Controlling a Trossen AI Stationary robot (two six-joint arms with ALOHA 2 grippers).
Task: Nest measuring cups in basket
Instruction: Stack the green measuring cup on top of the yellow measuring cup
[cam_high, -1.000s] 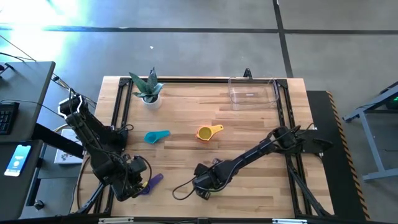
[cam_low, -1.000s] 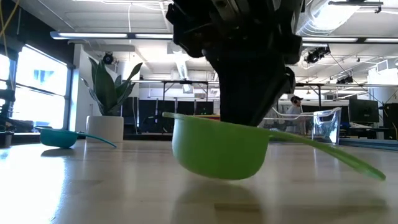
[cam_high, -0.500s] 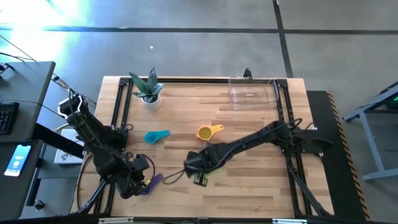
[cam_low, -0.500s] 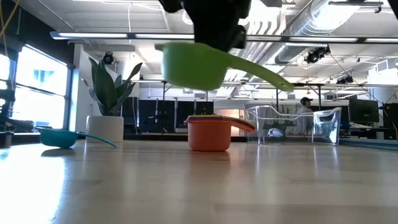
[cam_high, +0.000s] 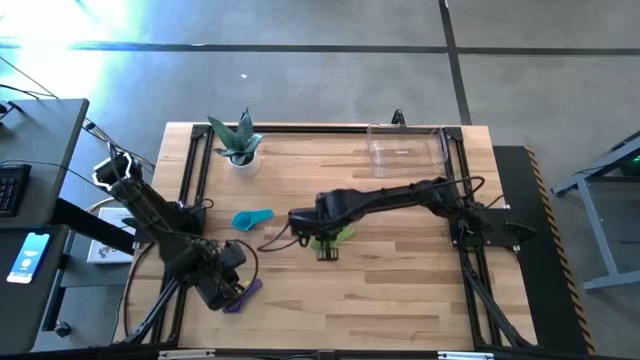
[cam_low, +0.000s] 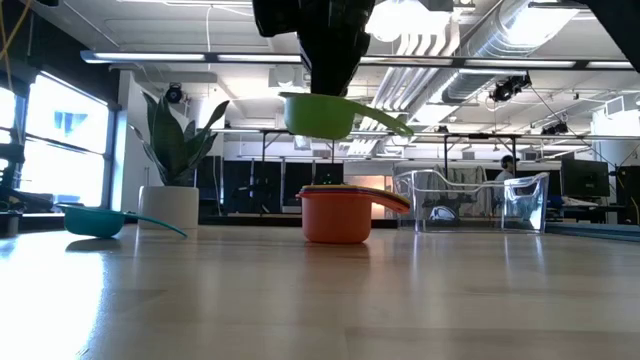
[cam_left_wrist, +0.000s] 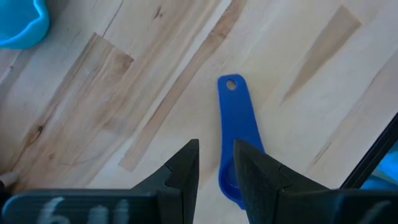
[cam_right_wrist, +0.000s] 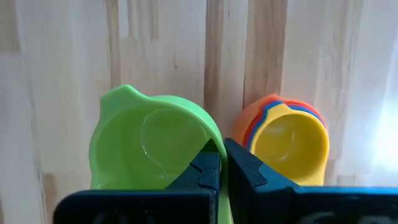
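Right wrist view: my right gripper (cam_right_wrist: 224, 163) pinches the green cup (cam_right_wrist: 152, 140) by its rim, held in the air at about nine o'clock of the orange stack (cam_right_wrist: 281, 138). I should centre it before lowering. The left gripper (cam_left_wrist: 216, 163), fingers a little apart, probably empty, hovers over the purple scoop (cam_left_wrist: 238, 134).

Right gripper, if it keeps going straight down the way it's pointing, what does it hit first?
Probably the nested orange stack. The right gripper, shut on the green cup, points down with that stack just below and slightly aside; exact alignment is unclear, so it could meet the table instead.
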